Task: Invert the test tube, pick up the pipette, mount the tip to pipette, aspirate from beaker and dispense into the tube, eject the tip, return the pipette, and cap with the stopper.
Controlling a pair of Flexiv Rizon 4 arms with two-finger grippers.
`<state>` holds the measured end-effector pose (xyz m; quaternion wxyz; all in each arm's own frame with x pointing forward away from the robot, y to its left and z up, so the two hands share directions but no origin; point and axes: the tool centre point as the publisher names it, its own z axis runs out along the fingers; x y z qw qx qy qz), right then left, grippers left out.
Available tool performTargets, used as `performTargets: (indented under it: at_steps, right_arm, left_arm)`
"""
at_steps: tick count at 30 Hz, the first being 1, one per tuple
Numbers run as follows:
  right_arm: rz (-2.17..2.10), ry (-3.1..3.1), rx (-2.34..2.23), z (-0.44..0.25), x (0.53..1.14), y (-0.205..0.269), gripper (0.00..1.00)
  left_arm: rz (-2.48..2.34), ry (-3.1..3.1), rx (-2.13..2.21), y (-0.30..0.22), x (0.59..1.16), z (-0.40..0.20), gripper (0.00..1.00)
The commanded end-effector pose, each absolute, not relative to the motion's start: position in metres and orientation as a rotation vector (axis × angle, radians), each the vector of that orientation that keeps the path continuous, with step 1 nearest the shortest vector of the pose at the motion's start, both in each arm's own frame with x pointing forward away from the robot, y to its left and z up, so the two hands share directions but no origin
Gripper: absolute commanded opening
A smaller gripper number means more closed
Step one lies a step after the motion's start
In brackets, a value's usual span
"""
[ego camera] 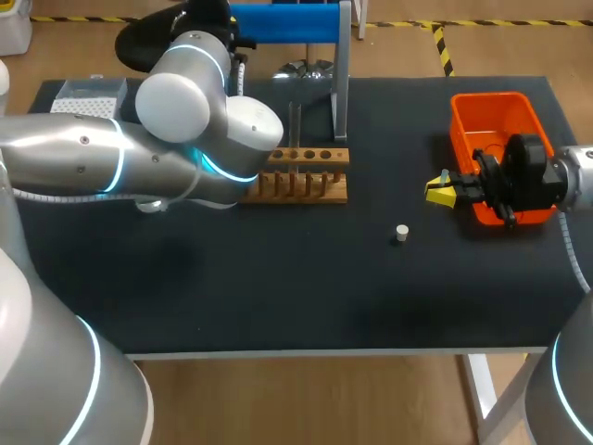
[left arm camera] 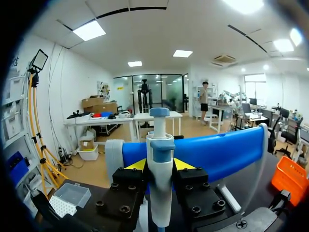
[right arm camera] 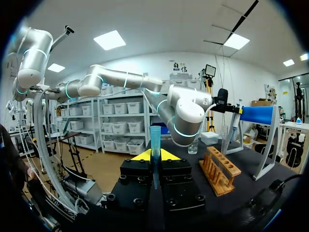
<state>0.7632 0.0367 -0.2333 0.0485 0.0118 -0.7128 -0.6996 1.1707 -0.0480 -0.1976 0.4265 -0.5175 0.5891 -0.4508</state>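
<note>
The stopper (ego camera: 401, 233) lies in front of the wooden rack (ego camera: 301, 176). Right of the rack, my right gripper (right arm camera: 154, 155) clamps the test tube (right arm camera: 155, 137) upright. Behind the rack, my left gripper (left arm camera: 160, 164) pinches the pipette (left arm camera: 160, 140) on the blue stand (left arm camera: 217, 150). I judge this is the pickup; next, lift it clear. From overhead my left arm (ego camera: 93, 158) hides that grasp.

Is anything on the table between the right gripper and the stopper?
Nothing visible does. In the head view only bare table lies between the right gripper and the stopper; the wooden rack and orange bin sit off to the sides. The gripper is, though, shut on the test tube.
</note>
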Motion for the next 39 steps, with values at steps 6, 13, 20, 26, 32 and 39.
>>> performTargets:
  at_steps: [6, 13, 20, 26, 32, 39]
  right_arm:
    - [-2.13, -2.176, 0.035, -0.233, 0.762, 0.036, 0.0]
    - [-2.13, -2.176, 0.035, -0.233, 0.762, 0.036, 0.0]
    - [-2.13, -2.176, 0.035, -0.233, 0.762, 0.036, 0.0]
    - [-2.13, -2.176, 0.035, -0.233, 0.762, 0.036, 0.0]
    - [-2.13, -2.176, 0.035, -0.233, 0.762, 0.036, 0.0]
    - [-2.13, -2.176, 0.035, -0.233, 0.762, 0.036, 0.0]
  left_arm:
    - [-1.141, 1.422, -1.295, -0.049, 1.174, -0.188, 0.0]
    - [-1.152, 1.39, -1.261, -0.048, 1.172, -0.167, 0.0]
    - [-1.201, 1.42, -1.195, -0.05, 1.154, -0.14, 0.0]
    - [-1.301, 1.525, -1.085, -0.059, 1.122, -0.117, 0.0]
    - [-1.403, 1.641, -0.99, -0.073, 1.083, -0.103, 0.0]
    - [-1.546, 1.751, -0.887, -0.089, 1.039, -0.097, 0.0]
